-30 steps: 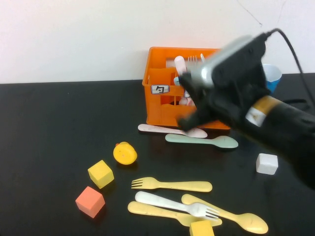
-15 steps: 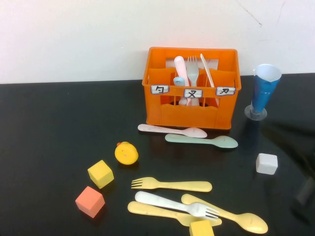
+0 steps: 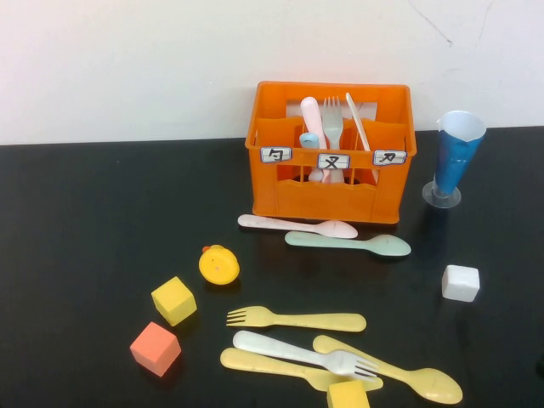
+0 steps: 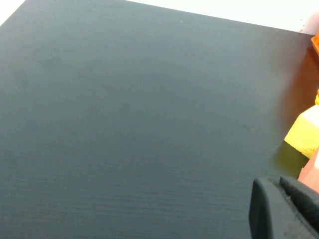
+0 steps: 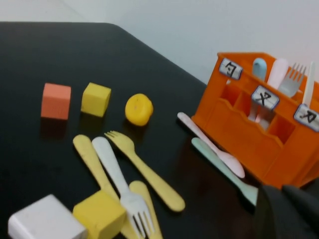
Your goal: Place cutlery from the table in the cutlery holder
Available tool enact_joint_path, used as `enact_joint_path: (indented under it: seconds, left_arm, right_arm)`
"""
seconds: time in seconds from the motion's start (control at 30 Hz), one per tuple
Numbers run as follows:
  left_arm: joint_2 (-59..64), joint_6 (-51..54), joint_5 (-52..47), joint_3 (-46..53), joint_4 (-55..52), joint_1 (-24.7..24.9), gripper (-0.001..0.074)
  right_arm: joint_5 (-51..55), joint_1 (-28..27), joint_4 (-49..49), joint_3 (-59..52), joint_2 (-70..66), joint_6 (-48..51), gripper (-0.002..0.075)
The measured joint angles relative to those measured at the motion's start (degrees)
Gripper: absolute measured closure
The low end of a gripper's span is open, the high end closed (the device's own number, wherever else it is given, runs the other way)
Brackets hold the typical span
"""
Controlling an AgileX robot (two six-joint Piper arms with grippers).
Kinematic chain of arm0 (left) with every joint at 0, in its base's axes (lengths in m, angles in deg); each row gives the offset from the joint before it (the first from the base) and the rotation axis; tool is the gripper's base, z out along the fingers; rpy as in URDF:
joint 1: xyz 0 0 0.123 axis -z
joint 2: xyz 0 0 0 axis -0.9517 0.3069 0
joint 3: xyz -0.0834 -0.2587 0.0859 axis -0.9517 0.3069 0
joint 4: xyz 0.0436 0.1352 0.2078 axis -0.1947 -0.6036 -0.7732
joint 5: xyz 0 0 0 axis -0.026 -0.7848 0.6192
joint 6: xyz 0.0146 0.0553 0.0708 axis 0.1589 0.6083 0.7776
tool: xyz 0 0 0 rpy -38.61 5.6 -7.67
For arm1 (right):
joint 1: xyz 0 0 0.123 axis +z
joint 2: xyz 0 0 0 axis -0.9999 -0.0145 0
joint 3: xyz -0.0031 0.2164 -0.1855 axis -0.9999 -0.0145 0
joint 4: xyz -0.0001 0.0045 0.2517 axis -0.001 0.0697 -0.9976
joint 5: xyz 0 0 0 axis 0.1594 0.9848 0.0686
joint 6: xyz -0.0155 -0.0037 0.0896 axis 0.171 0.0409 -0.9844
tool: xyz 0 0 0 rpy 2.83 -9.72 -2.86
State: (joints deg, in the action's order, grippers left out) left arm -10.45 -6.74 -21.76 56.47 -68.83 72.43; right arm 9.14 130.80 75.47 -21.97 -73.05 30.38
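Since a second ago your right arm has pulled back from over the cutlery holder (image 3: 330, 153) and left the high view; the right end effector (image 5: 288, 213), clenched and empty, sits off the bench's (image 3: 85, 221) right edge. Your left end effector (image 4: 279, 209) hovers over bare bench; it is closed and empty. Several pieces already stand in the holder. Left to do: pink spoon (image 3: 297, 225) and mint spoon (image 3: 348, 242) at its six o'clock, then yellow fork (image 3: 297, 320), white fork (image 3: 302, 353) and yellow spoon (image 3: 399, 370).
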Motion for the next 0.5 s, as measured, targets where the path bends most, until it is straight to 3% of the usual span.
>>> enact_joint_path:
  seconds: [0.27,0.5]
  left_arm:
    - [0.00,0.13,0.00,0.00,0.00,0.00,0.0736]
    - [0.00,0.13,0.00,0.00,0.00,0.00,0.0736]
  right_arm:
    - [0.23,-2.54,-3.51,-6.63,4.03,0.00,0.0727]
    - [0.47,-24.38,4.20,-10.85,12.40,-5.91,0.0727]
